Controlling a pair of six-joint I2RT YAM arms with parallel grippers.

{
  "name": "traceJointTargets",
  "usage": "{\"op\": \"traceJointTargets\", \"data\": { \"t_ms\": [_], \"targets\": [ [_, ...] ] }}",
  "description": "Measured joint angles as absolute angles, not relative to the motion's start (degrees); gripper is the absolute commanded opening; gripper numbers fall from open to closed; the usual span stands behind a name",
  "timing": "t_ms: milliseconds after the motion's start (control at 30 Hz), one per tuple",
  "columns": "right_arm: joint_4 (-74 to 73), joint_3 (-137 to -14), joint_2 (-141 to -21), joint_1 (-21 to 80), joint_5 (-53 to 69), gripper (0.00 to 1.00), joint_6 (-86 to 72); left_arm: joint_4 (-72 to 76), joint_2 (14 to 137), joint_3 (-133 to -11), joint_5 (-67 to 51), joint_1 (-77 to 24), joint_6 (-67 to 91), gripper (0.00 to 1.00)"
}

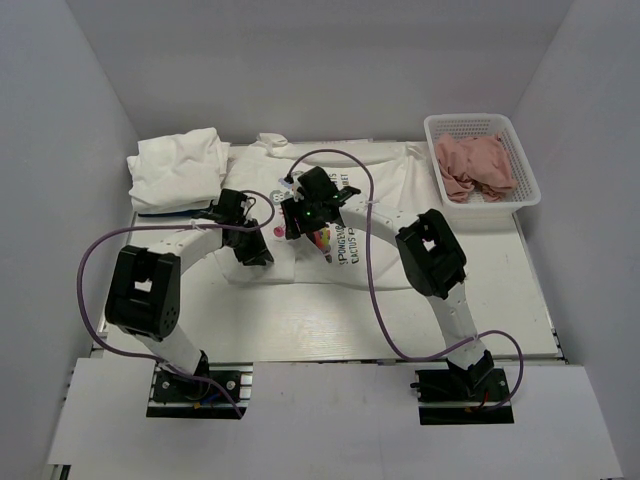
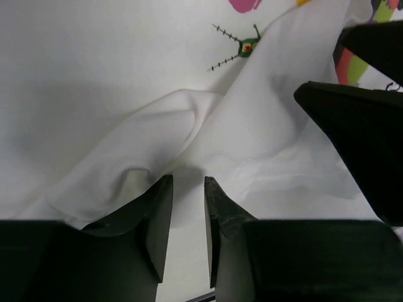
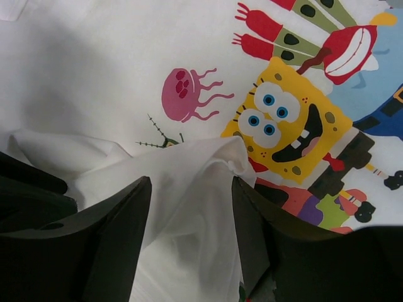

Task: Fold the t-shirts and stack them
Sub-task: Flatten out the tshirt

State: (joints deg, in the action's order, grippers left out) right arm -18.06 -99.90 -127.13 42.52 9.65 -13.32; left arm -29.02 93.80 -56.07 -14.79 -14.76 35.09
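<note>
Step in hand, as judged: the first lengthwise fold of the printed t-shirt [image 1: 390, 185], which lies print-up at the centre of the worktop [image 1: 400, 320]. Its left side panel is drawn over onto the print. The right gripper [image 3: 192, 185] straddles a raised fold of this panel, jaws about half open and closing. The left gripper [image 2: 187, 182] sits at the panel's near edge, jaws almost together; whether they pinch cloth cannot be told. The folded t-shirts [image 1: 175, 170] are stacked at the far-left corner. The next move likely calls for laying the panel flat and straight.
</note>
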Motion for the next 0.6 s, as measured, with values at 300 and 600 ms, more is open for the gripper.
{"op": "traceJointTargets", "data": {
  "t_ms": [300,600],
  "targets": [
    [-18.28,-101.95,-130.47,42.35,9.63,0.42,-13.52,-30.00,94.56,-58.78,-12.51,-14.76,33.74,0.00],
    [-18.20,-103.28,-131.63,42.39,13.17,0.00,-15.55,-29.93,94.63,-58.57,-12.40,-14.76,32.97,0.00]
  ]
}}
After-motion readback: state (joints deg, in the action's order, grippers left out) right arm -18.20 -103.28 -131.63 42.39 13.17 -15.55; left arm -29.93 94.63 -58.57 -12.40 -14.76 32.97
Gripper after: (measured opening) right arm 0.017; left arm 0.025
